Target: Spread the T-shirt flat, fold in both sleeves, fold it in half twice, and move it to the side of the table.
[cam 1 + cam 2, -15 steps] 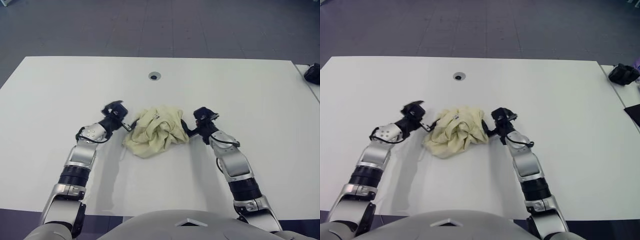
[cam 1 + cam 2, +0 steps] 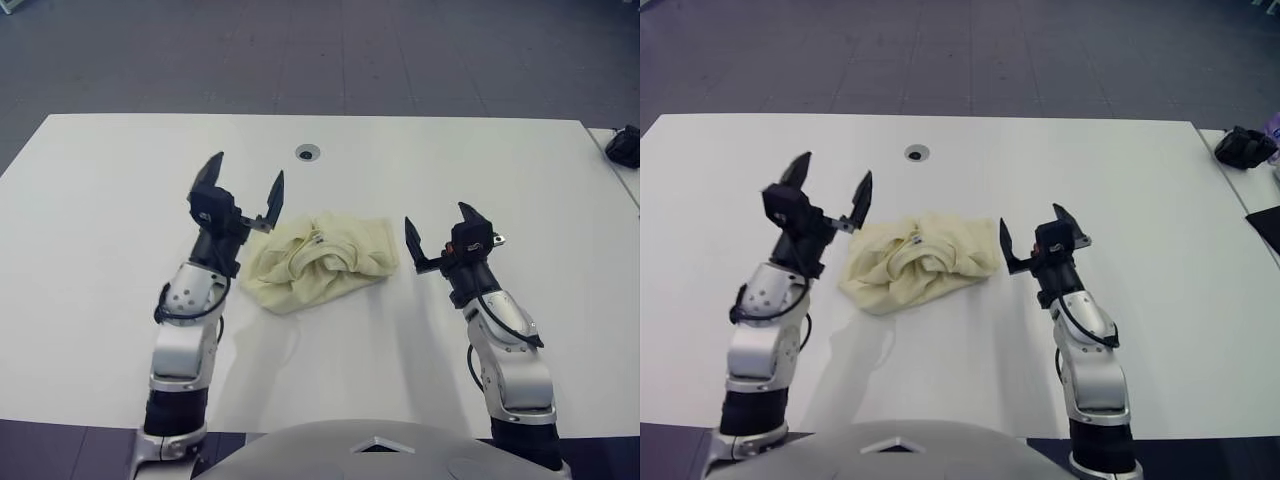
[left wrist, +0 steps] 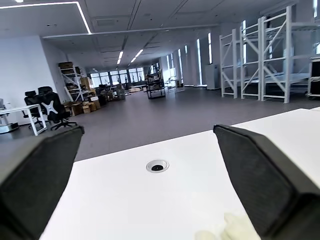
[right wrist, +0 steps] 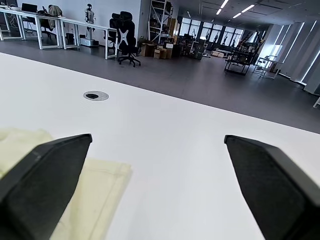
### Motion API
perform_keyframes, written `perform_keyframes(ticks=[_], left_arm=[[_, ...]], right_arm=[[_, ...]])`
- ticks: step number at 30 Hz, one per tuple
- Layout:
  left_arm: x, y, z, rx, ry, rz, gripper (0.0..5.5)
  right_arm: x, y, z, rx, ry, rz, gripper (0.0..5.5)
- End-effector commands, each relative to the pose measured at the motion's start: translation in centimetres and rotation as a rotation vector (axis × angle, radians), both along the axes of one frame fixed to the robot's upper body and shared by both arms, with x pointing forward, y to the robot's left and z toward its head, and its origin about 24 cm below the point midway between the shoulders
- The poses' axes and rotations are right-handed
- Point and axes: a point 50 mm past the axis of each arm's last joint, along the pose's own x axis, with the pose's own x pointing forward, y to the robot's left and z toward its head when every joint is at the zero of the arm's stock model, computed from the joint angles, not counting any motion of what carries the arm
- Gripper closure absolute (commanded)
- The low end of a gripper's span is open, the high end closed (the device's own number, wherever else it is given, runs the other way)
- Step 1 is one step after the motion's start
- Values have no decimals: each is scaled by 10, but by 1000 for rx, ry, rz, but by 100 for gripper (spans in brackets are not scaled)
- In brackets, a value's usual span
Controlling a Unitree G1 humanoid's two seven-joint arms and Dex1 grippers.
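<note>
A pale yellow T-shirt (image 2: 318, 263) lies crumpled in a loose heap near the middle of the white table (image 2: 120, 180). My left gripper (image 2: 244, 182) is raised above the shirt's left edge, open, fingers pointing up and away, holding nothing. To the right of the shirt my right gripper (image 2: 440, 229) is lifted off the table and open as well, also empty. An edge of the shirt (image 4: 95, 190) shows beside the right gripper's fingers (image 4: 45, 175), and a scrap of the shirt (image 3: 227, 232) shows below the left gripper's fingers (image 3: 260, 175).
A round cable grommet (image 2: 309, 152) sits in the table beyond the shirt. A dark object (image 2: 1244, 147) lies on a neighbouring table at the far right. Wide bare tabletop lies on both sides and in front.
Both grippers have let go of the shirt, risen off the table and opened. The shirt has settled lower and spread a little to the right.
</note>
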Motion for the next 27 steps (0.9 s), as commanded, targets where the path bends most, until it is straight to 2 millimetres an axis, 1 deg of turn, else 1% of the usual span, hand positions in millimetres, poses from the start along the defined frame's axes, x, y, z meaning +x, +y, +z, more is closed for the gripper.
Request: perform_keyframes(ticks=[1,3,5,7,12,15,16,17,24,26,27], left_arm=[[-4,-4,2,34,-18,8,139],[-3,-3,1,63,-18,8,179],[-2,-1,0,89,-19,15,206],[-3,1,-2,89,-12,38,242],[-5,-1,-4,92,-12,59,335],[-5,1,-4,94,-12,65,378],[-5,1,-4,96,-11,65,397],[-5,2,-4,97,-11,67,409],[-5,6,-7,103,3,75,539],[-6,4,-8,102,8,73,516],[-6,4,-9,102,10,74,500]], right_arm=[[2,-2,0,1,-9,-5,136],[3,-3,0,0,-9,-9,175],[4,-2,0,-3,-9,-11,200],[5,-2,-1,-6,-7,-14,234],[9,-5,-1,-12,0,-24,323],[10,-4,-1,-11,0,-21,364],[10,-3,-2,-10,0,-20,345],[9,-2,-2,-10,2,-17,345],[9,0,-2,-23,5,16,225],[10,-1,-1,-26,3,24,193],[10,-1,0,-26,-4,26,216]])
